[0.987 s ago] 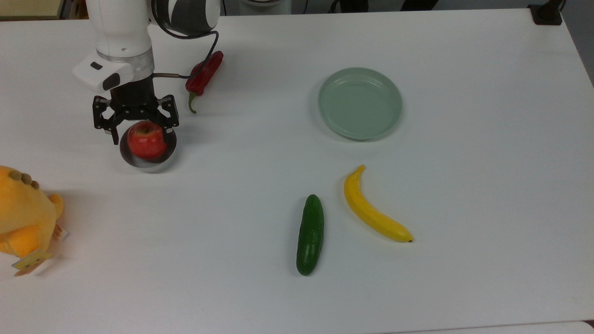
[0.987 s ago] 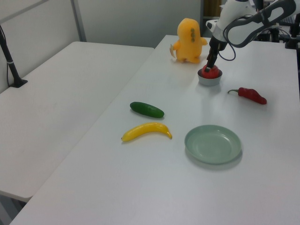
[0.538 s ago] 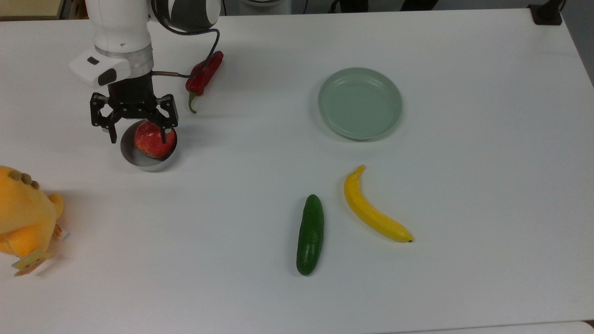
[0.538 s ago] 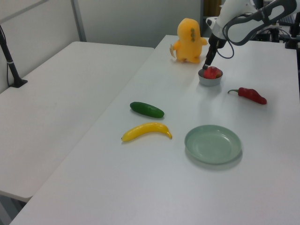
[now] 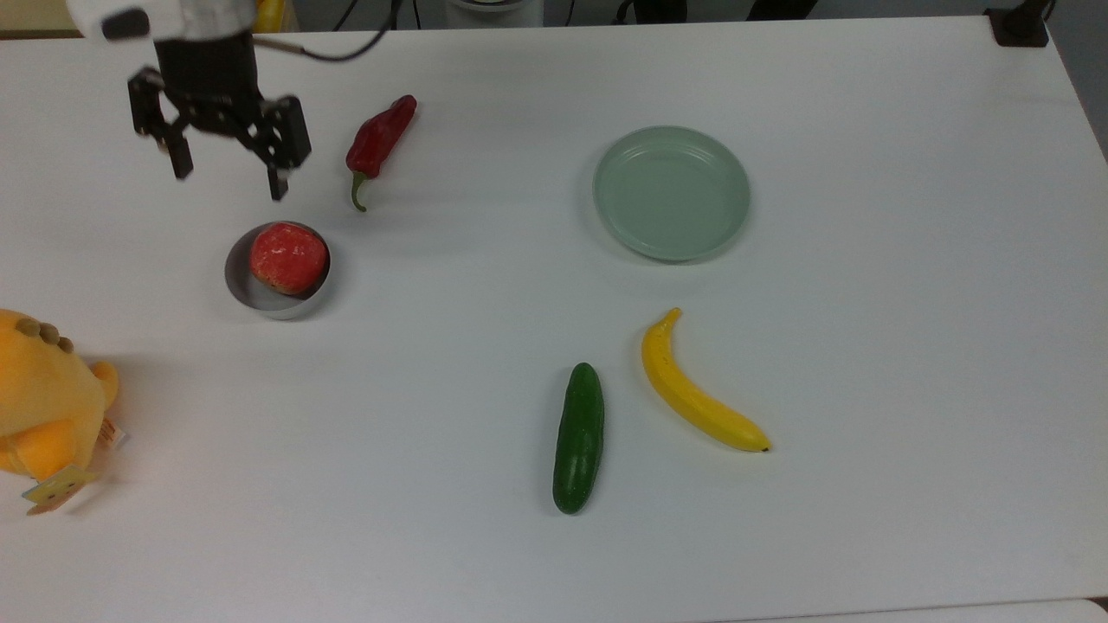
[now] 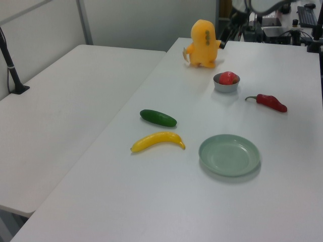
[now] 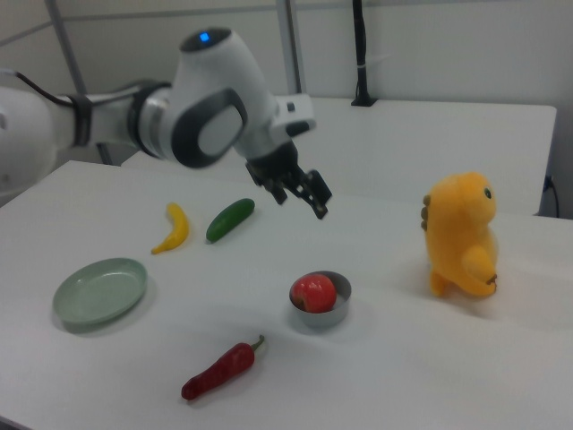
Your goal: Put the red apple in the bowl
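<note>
The red apple (image 5: 288, 257) lies inside the small grey bowl (image 5: 239, 285), toward the bowl's right side in the top view. It also shows in the bowl in the left view (image 6: 228, 77) and the right view (image 7: 313, 291). My gripper (image 5: 229, 180) hangs open and empty, raised above the table; in the top view it is above and to the left of the bowl, clear of both. In the right view the gripper (image 7: 303, 199) floats well above the bowl (image 7: 336, 309) with its fingers spread.
A red chili pepper (image 5: 381, 138) lies right of the gripper in the top view. A pale green plate (image 5: 671, 192), a banana (image 5: 692, 389) and a cucumber (image 5: 578, 437) sit farther right. A yellow plush toy (image 5: 43, 398) is at the top view's left edge.
The gripper let go of the apple, which rolled a little in the bowl. The gripper then rose and drew back toward the top view's upper left.
</note>
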`<state>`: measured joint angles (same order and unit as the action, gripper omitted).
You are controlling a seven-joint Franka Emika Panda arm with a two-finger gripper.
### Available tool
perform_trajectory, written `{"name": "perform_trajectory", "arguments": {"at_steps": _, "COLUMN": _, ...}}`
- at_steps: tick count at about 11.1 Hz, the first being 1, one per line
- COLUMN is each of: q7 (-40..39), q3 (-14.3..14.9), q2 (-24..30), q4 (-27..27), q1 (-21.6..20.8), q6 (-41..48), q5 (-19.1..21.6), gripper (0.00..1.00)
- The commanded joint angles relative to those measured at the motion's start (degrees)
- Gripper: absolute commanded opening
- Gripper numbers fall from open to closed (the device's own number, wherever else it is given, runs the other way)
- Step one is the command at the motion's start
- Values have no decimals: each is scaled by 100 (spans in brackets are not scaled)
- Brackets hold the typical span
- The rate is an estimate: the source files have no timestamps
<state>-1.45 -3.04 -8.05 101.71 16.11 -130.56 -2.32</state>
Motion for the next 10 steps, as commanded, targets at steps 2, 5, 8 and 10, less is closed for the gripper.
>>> {"name": "perform_trajectory", "arguments": {"at_steps": 2, "q7": 1433, "q3": 23, "q2": 953, "q4": -134, "q1": -335, "q6": 1591, "q5": 196, "gripper": 100}}
{"name": "perform_trajectory", "arguments": {"at_steps": 5, "q7": 1753, "q3": 102, "q2": 1463, "q4": -134, "q1": -800, "q6": 2699, "q5": 381, "gripper": 100}}
{"name": "perform_trajectory", "arguments": {"at_steps": 8, "q7": 1727, "q3": 365, "q2": 1491, "q4": -134, "q1": -1582, "q6": 3106, "q5": 556, "gripper": 100}}
{"name": "perform_trajectory", "arguments": {"at_steps": 10, "q7": 1640, "q3": 392, "q2": 1421, "q4": -134, "q1": -1908, "q6": 3037, "q5": 566, "gripper": 100}}
